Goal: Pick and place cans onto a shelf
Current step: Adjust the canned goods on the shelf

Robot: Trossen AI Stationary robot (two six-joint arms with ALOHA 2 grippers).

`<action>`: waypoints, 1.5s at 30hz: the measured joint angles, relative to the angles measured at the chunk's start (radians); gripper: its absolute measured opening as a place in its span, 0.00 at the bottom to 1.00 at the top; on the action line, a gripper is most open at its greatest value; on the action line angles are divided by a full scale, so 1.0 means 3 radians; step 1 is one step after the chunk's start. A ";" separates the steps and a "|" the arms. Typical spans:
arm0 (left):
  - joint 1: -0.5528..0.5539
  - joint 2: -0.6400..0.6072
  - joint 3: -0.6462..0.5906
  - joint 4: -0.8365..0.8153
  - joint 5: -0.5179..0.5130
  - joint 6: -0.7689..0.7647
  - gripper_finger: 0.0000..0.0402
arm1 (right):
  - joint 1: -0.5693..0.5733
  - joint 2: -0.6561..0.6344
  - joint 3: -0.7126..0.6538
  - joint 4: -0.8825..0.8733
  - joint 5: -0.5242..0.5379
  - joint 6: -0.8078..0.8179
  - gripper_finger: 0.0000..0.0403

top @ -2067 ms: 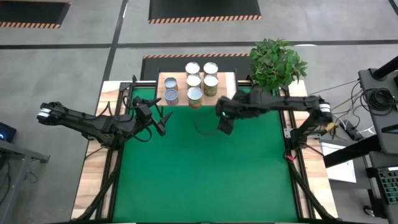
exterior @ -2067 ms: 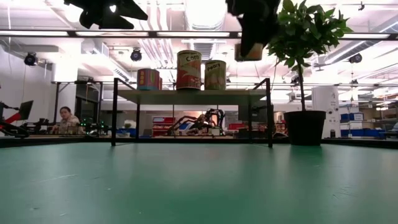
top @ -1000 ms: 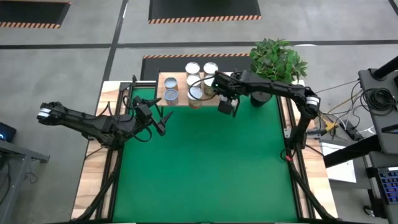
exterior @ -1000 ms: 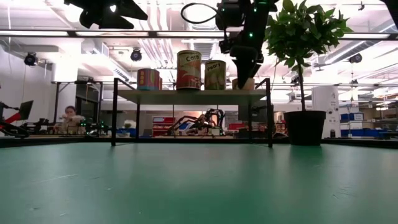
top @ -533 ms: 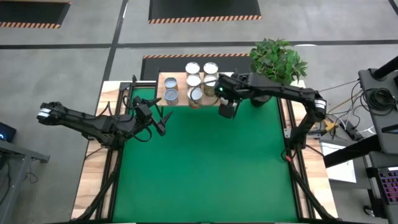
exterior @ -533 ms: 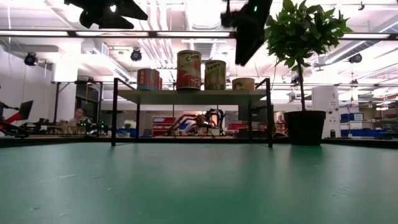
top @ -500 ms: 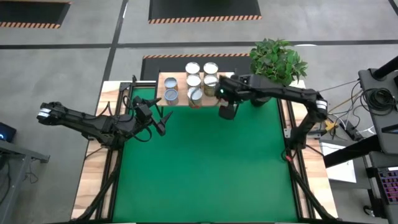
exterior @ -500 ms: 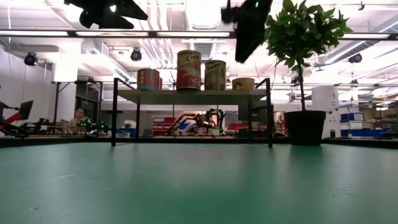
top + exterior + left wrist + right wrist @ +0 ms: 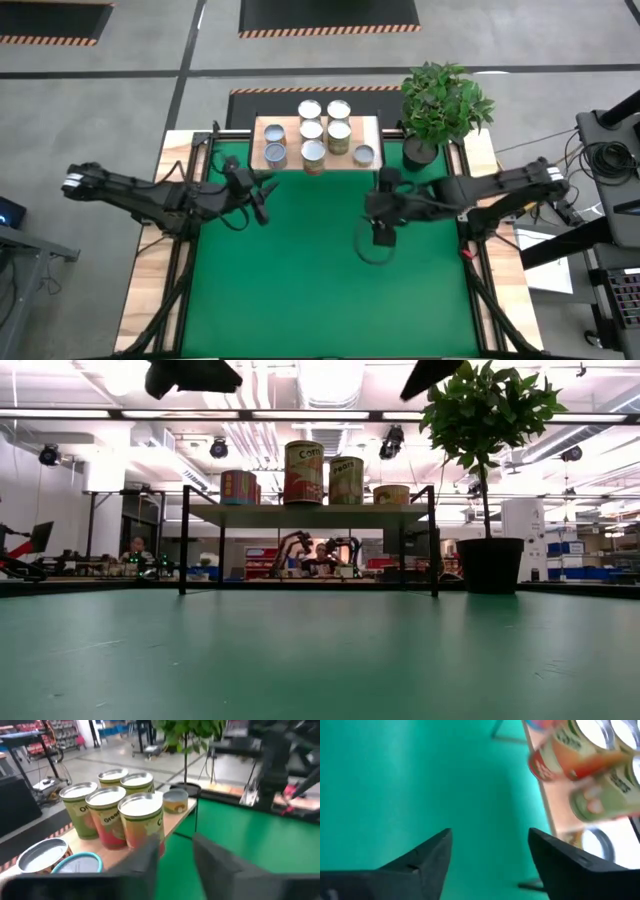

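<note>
Several cans (image 9: 313,131) stand upright on the shelf (image 9: 374,128) at the table's far edge, their silver tops up. A short can (image 9: 363,154) stands on the shelf's right end, apart from the rest. It also shows in the low view as the short can (image 9: 391,494). My right gripper (image 9: 383,239) hovers open over the green mat, nearer than the shelf, with nothing between its fingers (image 9: 427,855). My left gripper (image 9: 264,196) hangs left of the shelf's near edge, pointing at the cans (image 9: 142,812). A gap shows between its fingers, and nothing is in it.
A potted plant (image 9: 444,100) in a black pot (image 9: 491,565) stands right of the shelf at the far right corner. The shelf's thin black legs (image 9: 432,540) rise from the mat. Wooden borders (image 9: 150,260) flank the green mat (image 9: 320,290).
My right gripper has let go of the short can on the shelf's right end and risen. It has then drawn back toward the near edge and a little to the right, over the mat. The can stays upright on the shelf. My left gripper has shifted slightly to the right.
</note>
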 joint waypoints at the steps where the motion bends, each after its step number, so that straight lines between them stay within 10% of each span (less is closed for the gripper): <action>1: 0.0011 0.0059 0.0076 -0.0107 0.0006 -0.0023 0.20 | 0.0081 -0.0087 -0.0137 0.0162 0.0034 -0.0004 0.61; 4: 0.0090 0.0264 0.0360 -0.0425 0.0022 -0.0033 0.03 | 0.0236 -0.0342 -0.0529 0.0681 0.0036 -0.0033 0.50; 16: 0.1163 0.1245 0.1902 -0.2801 0.1068 0.0338 0.00 | 0.0472 -0.0862 -0.1661 0.1945 0.0043 -0.0414 0.05; 26: 0.1890 0.1717 0.2088 -0.2988 0.1383 0.0707 0.00 | 0.0470 -0.1102 -0.1934 0.2188 0.0041 -0.0488 0.03; 45: 0.1981 0.1788 0.2094 -0.3039 0.1362 0.0702 0.00 | 0.0470 -0.1132 -0.1956 0.2182 0.0037 -0.0455 0.03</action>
